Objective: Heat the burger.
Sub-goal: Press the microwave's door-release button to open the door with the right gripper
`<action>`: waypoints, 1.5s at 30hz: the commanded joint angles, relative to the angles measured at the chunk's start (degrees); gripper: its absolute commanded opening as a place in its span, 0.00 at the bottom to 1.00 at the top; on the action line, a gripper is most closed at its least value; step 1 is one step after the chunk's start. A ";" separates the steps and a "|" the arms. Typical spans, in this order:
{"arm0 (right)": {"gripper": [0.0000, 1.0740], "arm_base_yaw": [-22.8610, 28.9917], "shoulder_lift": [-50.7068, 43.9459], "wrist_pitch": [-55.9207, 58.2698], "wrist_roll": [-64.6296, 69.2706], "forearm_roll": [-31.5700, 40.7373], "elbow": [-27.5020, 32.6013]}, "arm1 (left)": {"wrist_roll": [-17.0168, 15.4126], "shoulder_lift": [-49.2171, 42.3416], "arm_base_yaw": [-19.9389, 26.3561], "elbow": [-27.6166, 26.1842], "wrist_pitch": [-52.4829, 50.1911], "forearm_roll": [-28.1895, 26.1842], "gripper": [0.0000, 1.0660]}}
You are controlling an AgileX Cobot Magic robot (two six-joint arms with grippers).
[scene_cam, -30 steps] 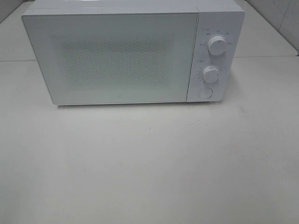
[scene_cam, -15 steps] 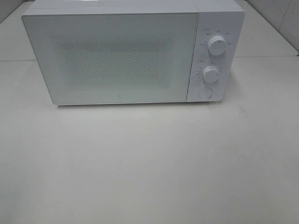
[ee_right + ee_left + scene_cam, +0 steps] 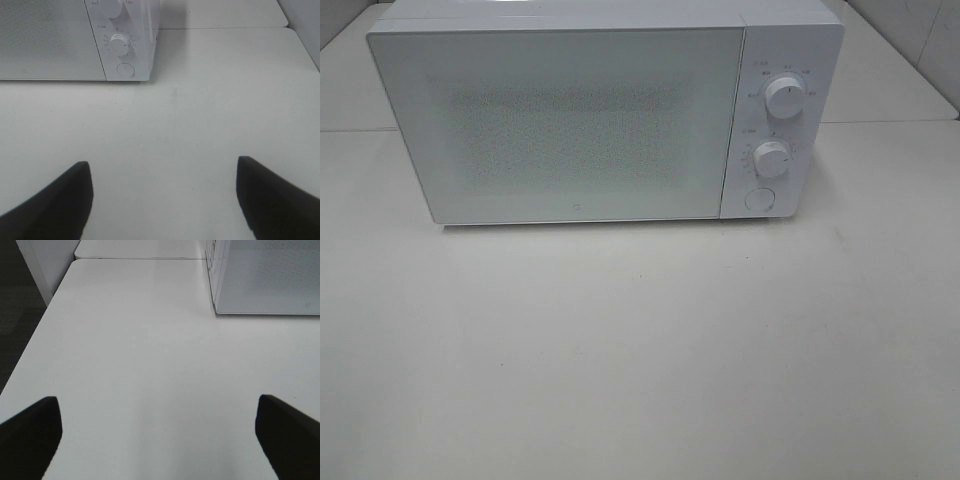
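The burger is out of view in every frame. A white microwave [image 3: 590, 120] stands at the back of the white table [image 3: 640, 350], its door [image 3: 560, 125] shut; two dials [image 3: 785, 97] and a round button [image 3: 758, 199] sit on its right panel. My left gripper [image 3: 157, 432] hovers open over bare table, with the microwave's left corner [image 3: 270, 280] ahead of it. Over the table in front of the control panel [image 3: 120, 45], my right gripper [image 3: 162, 195] is open too, nothing between its fingers. Neither arm shows in the exterior high view.
The table's left edge [image 3: 35, 350] drops to dark floor in the left wrist view. A second table surface [image 3: 890, 80] adjoins behind the microwave. A tiled wall [image 3: 930, 40] rises at the back right.
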 commanded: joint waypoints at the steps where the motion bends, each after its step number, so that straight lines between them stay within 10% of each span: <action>1: 0.71 -0.34 -1.38 -1.83 -0.34 0.00 -0.74 | 0.17 -0.80 0.29 0.00 -0.74 -0.23 0.92; 45: 0.65 -0.23 49.68 -66.75 -0.40 -0.29 5.16 | 0.17 -0.80 0.29 0.00 -0.74 -0.23 0.92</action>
